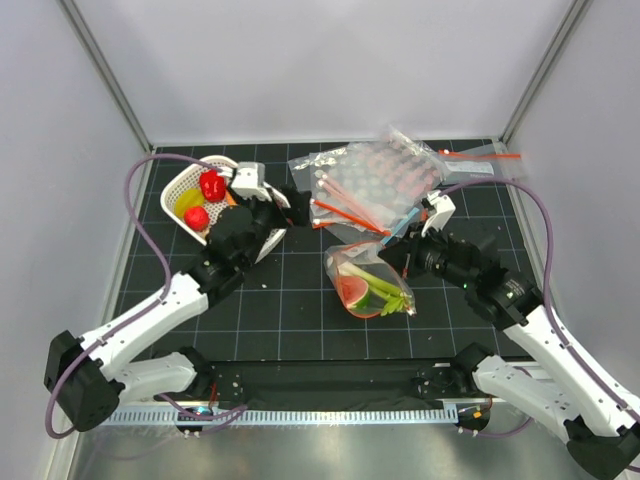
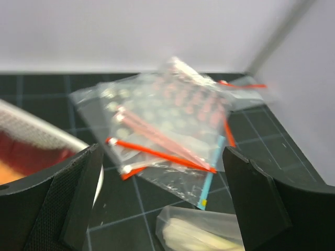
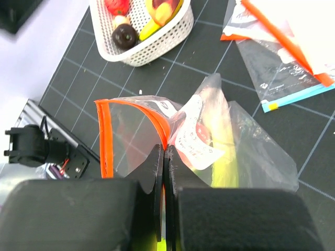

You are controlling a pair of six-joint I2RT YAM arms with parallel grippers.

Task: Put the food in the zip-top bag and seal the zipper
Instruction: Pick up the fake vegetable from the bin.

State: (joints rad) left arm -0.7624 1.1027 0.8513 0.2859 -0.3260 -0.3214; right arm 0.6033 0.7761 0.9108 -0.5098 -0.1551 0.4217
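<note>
The white slotted plastic basket [image 1: 172, 195] of toy fruit sits far left. Just right of it my left gripper [image 1: 290, 207] hovers, jaws spread wide and holding nothing, facing the heap of spare clear plastic bags [image 1: 375, 178]. Mid-surface lies the clear crinkly zip-top bag [image 1: 372, 262], with the red watermelon wedge [image 1: 350, 291] and green leafy stalk [image 1: 385, 288] inside. My right gripper [image 3: 163, 157] is pinched closed on its mouth, at the orange-red zipper strip [image 3: 104, 138]

Left wrist: spare bags [image 2: 167, 125] blurred; basket [image 2: 36, 133] cut by left edge, zip-top bag [image 2: 199, 230] by bottom edge. Right wrist: food [image 3: 204, 133] smeared behind plastic, yellow streak probably the stalk [image 3: 220, 162]; basket cropped at top.
</note>
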